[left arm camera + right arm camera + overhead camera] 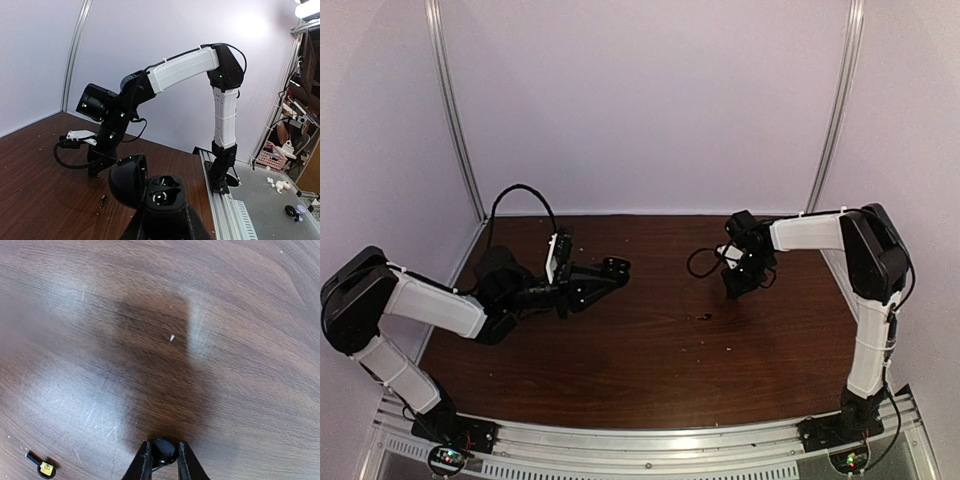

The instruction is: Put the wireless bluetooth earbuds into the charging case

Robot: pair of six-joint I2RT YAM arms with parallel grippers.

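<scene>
In the right pincer [163,447], one earbud [165,451]

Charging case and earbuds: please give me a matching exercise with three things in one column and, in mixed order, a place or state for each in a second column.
Things
1. charging case
2. first earbud
3. second earbud

Places or states
A. lying loose on the table
B. between the jaws of the right gripper
C. lid open, held by the left gripper

Pairs: 1-C, 2-B, 3-A
</scene>
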